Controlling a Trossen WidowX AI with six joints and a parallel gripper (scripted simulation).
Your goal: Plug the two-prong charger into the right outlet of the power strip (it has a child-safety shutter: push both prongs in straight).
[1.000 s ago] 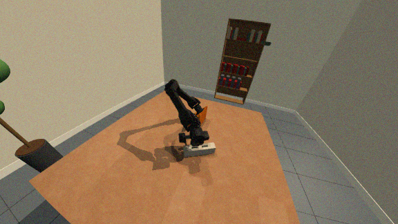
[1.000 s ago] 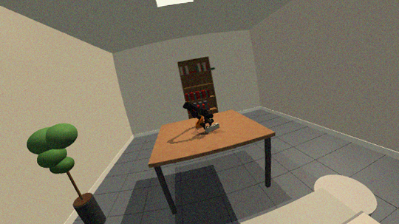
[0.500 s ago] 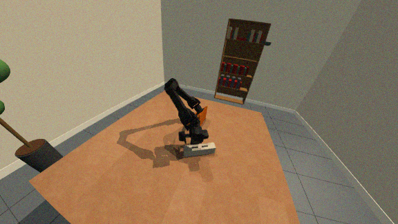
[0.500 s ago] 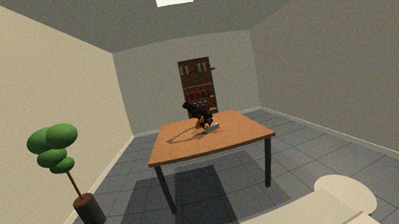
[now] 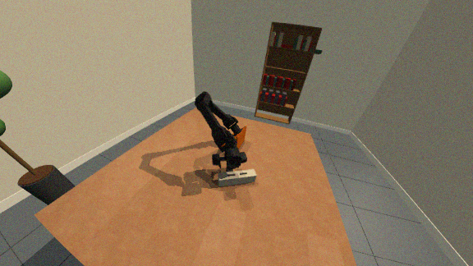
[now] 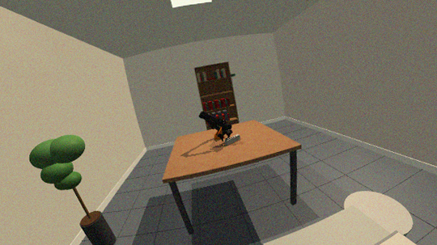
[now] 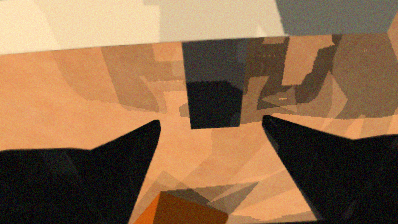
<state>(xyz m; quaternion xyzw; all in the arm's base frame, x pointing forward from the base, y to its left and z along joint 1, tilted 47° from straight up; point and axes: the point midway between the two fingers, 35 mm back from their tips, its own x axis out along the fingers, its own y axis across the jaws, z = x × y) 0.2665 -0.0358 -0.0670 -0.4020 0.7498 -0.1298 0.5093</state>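
The pale power strip (image 5: 237,179) (image 6: 232,140) (image 7: 95,25) lies on the table; the top view shows two dark slots on its top. In the wrist view only its near part shows, across the top, with no outlets in sight. A dark upright-looking block (image 7: 215,85), apparently the charger, shows between and just beyond the fingertips, against the strip's near edge in that view; its prongs are not visible. My gripper (image 7: 211,122) is open and empty, with a finger to each side of the block. In the top view the hand hides the charger.
An orange piece (image 5: 241,138) (image 7: 187,210) stands by the arm behind the strip in the top view, and shows at the bottom of the wrist view. The wooden table (image 5: 164,222) (image 6: 245,154) carries the arm's shadows. A bookcase (image 5: 287,70) and a potted plant (image 6: 98,232) stand off the table.
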